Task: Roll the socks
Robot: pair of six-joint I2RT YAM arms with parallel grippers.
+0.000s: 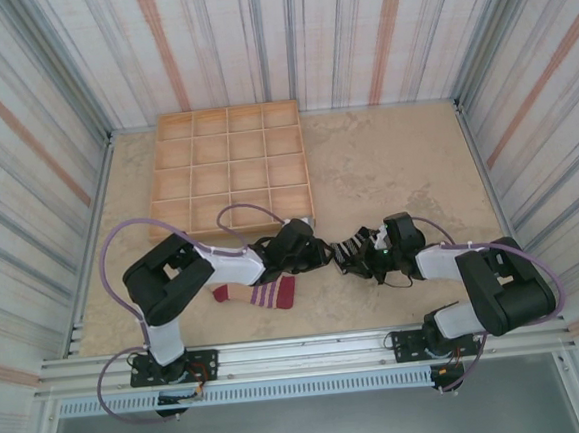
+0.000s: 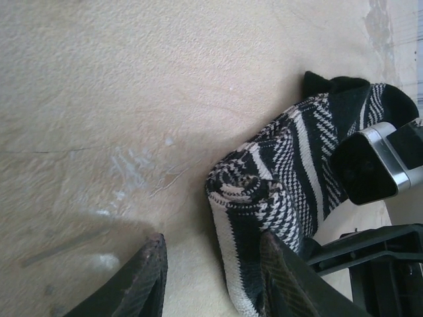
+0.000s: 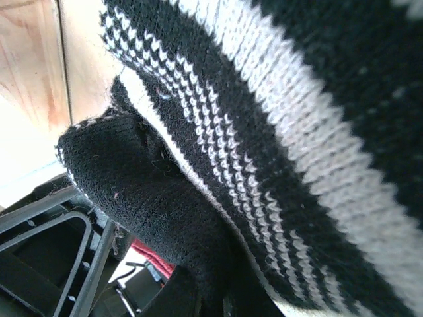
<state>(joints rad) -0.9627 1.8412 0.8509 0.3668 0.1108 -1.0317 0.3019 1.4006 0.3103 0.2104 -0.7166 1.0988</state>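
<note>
The black sock with grey-white stripes (image 1: 353, 244) lies between my two grippers in the middle of the table. Its near end is rolled into a tight coil (image 2: 241, 185). My left gripper (image 2: 213, 243) is open around that coil; the roll rests against the right-hand finger (image 2: 285, 281), and bare table shows between it and the other finger (image 2: 142, 281). My right gripper (image 3: 218, 300) is shut on the sock's black end (image 3: 152, 191), pinching the fabric. The beige sock with dark red toe and purple-white stripes (image 1: 263, 295) lies flat under the left arm, untouched.
A wooden grid tray (image 1: 229, 171) of small compartments sits at the back left, its front rim just behind my left gripper (image 1: 307, 250). Striped walls enclose the table on three sides. Bare beige tabletop (image 1: 396, 163) lies to the back right.
</note>
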